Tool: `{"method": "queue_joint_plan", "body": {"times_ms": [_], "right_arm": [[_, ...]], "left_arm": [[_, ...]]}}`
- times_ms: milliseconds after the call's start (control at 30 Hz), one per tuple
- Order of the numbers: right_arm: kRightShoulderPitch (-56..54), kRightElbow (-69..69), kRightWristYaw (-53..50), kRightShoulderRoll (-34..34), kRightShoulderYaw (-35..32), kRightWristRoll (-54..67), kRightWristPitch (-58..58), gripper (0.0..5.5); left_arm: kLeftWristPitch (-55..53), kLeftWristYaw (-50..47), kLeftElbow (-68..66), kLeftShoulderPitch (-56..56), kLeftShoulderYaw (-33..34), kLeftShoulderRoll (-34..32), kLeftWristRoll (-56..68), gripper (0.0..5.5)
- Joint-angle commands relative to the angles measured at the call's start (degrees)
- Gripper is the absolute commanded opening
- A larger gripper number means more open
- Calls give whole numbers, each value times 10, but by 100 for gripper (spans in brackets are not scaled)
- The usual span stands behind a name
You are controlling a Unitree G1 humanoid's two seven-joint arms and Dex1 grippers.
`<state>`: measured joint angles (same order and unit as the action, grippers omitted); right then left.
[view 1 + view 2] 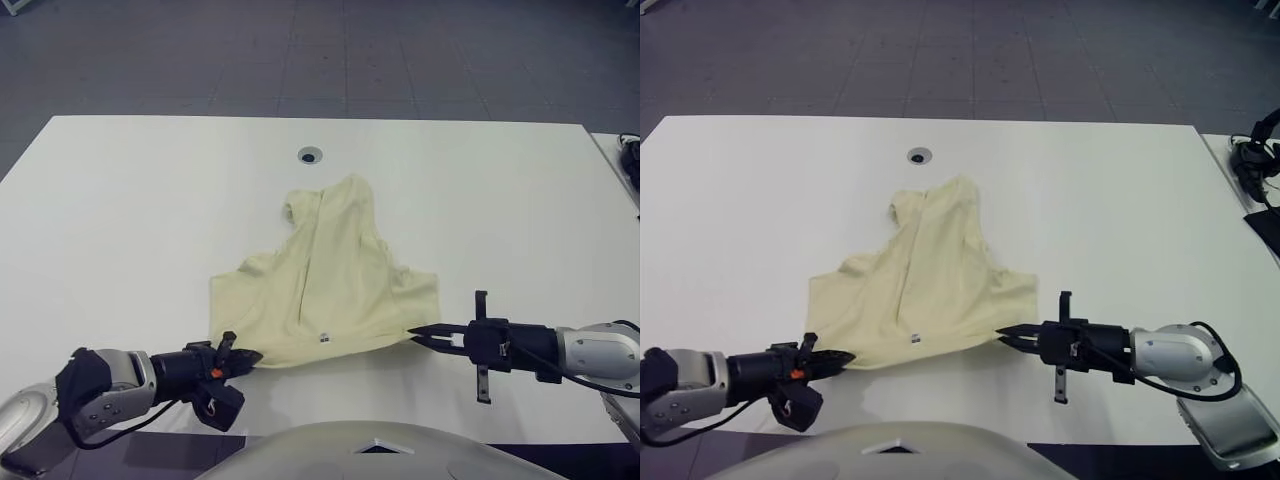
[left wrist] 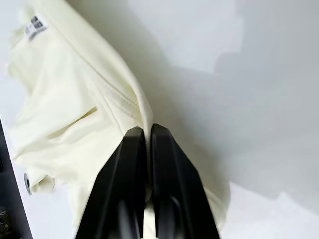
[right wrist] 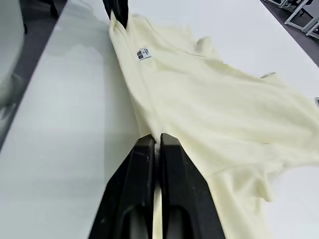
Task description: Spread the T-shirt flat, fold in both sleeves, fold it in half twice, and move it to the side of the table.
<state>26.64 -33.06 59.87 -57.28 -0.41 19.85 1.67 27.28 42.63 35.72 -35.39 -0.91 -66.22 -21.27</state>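
White table (image 1: 120,220) fills most of the scene, with grey floor tiles beyond its far edge and a small round cable hole (image 1: 310,155) set in the top toward the far side. On the table's middle, a little toward the near side, lies the pale yellow T-shirt (image 1: 330,280), bunched and creased rather than flat. Its wide part is nearest the robot and it narrows to a rumpled end that points at the cable hole.

The left gripper (image 1: 248,356) is clamped on the near left corner of the cloth; in the left wrist view its fingers (image 2: 132,149) are pressed together with a fold of fabric pinched between them. The right gripper (image 1: 420,333) is clamped on the near right corner in the same way, with the cloth caught between its fingers (image 3: 172,154).

So the near edge of the T-shirt runs left to right between the two grippers, with a small label (image 1: 324,336) about midway along it. The rest of the garment stretches away from both toward the far side. Each arm has its own corner, and neither is nearer to the bulk of the cloth. Spreading it flat looks to be the step in hand, and that probably depends on drawing this edge taut sideways and pulling it toward the near side, so the creased far part drags out straight.
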Motion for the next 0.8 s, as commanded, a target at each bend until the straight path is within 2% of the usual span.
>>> {"method": "queue_joint_plan", "body": {"times_ms": [33, 467, 500, 533, 567, 800], "right_arm": [[26, -20, 17, -6, 11, -2, -17, 0], [53, -53, 45, -9, -4, 28, -59, 0], [54, -53, 47, -9, -4, 27, -60, 35], [55, -53, 50, -10, -4, 27, -62, 45], [55, -54, 51, -9, -4, 27, -64, 63], [53, -59, 61, -7, -13, 62, -96, 170]], "left_arm": [[-17, 40, 7, -40, 2, -6, 24, 2], [-101, 135, 78, -98, 32, 0, 150, 2], [-104, 138, 79, -97, 33, 0, 155, 2], [-108, 142, 81, -97, 35, 1, 161, 2], [-113, 145, 82, -96, 38, 3, 166, 39], [-133, 179, 78, -120, 66, 1, 181, 148]]}}
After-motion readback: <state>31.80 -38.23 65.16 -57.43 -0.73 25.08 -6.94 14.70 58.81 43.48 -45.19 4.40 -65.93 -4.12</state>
